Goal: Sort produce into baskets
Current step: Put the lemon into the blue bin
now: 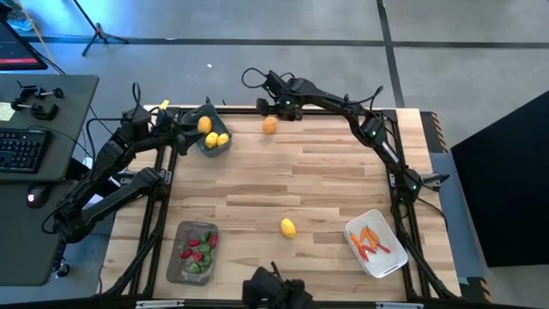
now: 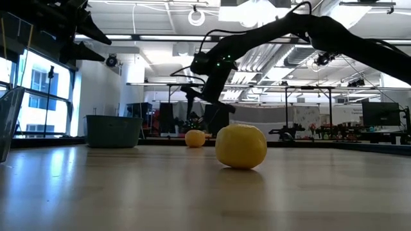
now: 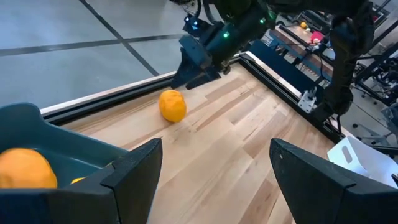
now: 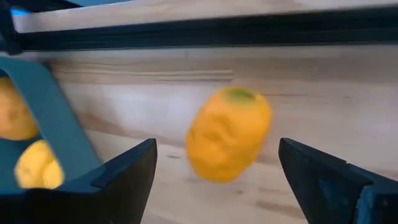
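Now R gripper [image 1: 276, 107] jaws apart over orange fruit [image 1: 269, 125], 12 o'clock; centre, descend, clamp mid-body; L gripper [image 1: 190, 127] jaws apart by blue-grey tub [image 1: 208, 147]

Your blue-grey tub [image 1: 214, 142] holds three yellow-orange pieces; an orange round [image 1: 269, 125] lies just beside it. One lemon [image 1: 287, 227] sits mid-surface, between the grey tray [image 1: 193, 251] of red-and-green pieces and the white tub [image 1: 375, 243] of orange sticks.
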